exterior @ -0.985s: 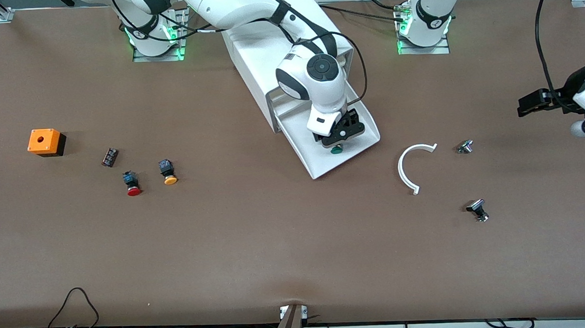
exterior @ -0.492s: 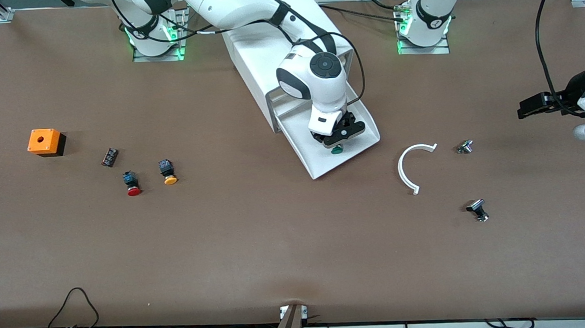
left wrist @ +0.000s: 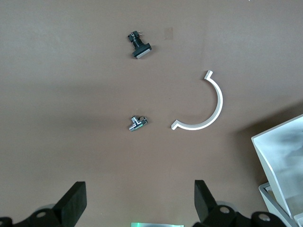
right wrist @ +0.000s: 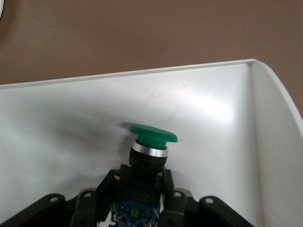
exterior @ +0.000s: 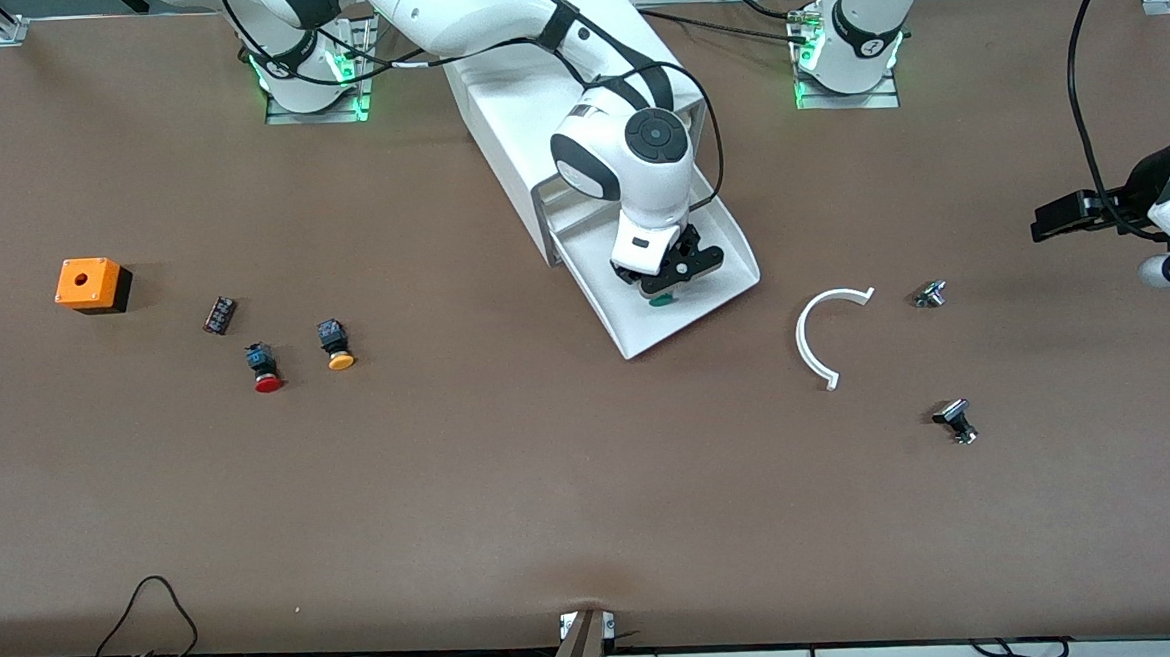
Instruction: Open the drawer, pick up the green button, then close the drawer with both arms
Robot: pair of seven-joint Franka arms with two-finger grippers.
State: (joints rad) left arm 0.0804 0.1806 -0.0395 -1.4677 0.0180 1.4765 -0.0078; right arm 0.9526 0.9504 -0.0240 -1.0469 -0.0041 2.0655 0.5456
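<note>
Reaching into the pulled-out drawer point(exterior: 714, 297), the right gripper point(exterior: 665, 284) pinches the button point(right wrist: 152, 137) by its black body, green cap pointing toward the drawer's front edge; whether the button is lifted clear of the drawer floor is hard to judge. At the left arm's end of the bench point(exterior: 514, 492), the left gripper point(left wrist: 137, 203) hangs with fingers spread over bare surface, waiting.

drawer point(exterior: 645, 335) walls — open top
</note>
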